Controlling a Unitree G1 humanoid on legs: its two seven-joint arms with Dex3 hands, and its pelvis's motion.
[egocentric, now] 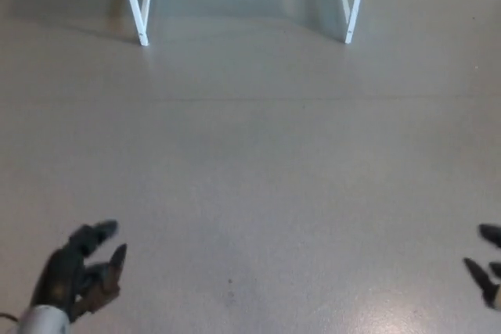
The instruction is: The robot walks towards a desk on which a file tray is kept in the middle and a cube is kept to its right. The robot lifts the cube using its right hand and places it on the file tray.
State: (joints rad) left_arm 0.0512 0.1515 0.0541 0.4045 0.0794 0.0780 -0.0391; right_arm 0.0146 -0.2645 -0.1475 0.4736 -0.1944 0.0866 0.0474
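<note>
Only the white legs of the desk (139, 5) show at the top of the head view; its top, the file tray and the cube are out of the picture. My left hand (82, 271) hangs at the lower left over the floor, open, fingers spread and holding nothing. At the lower right edge, only the fingertips of my right hand (487, 262) show, apart and empty.
A grey floor (258, 170) stretches between me and the desk. The second pair of white desk legs (352, 1) stands at the top right, with a pale wall base behind them.
</note>
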